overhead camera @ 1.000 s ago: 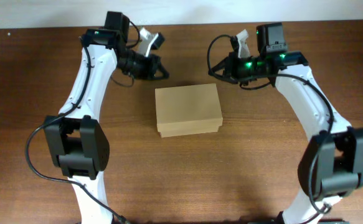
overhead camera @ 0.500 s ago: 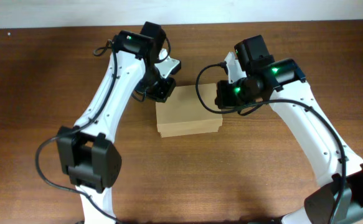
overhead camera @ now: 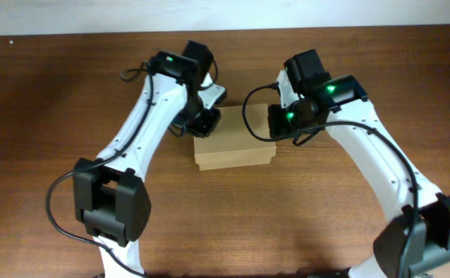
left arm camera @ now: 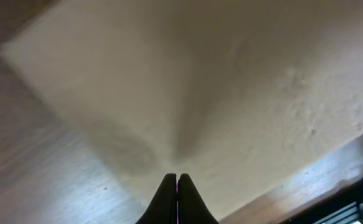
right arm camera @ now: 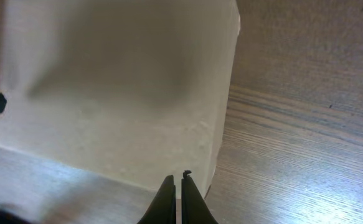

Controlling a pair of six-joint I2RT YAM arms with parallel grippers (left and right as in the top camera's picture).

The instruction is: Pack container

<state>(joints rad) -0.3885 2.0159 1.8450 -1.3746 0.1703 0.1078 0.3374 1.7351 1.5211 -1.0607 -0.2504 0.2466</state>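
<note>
The container [overhead camera: 234, 145] is a small tan cardboard box with its lid down, in the middle of the wooden table. My left gripper [overhead camera: 201, 123] is shut and empty, its tips over the box's back left corner; in the left wrist view the tips [left arm camera: 177, 178] sit just above the box lid [left arm camera: 231, 93]. My right gripper [overhead camera: 272, 127] is shut and empty at the box's back right corner; in the right wrist view its tips [right arm camera: 177, 179] hover at the lid's edge [right arm camera: 125, 93].
Brown wooden table [overhead camera: 55, 116] all around the box. A pale strip runs along the table's far edge [overhead camera: 225, 14]. Both arms reach in from the near side.
Both arms have swung in from the back of the table toward the box. The grippers now sit at its two back corners. The box has not moved.
</note>
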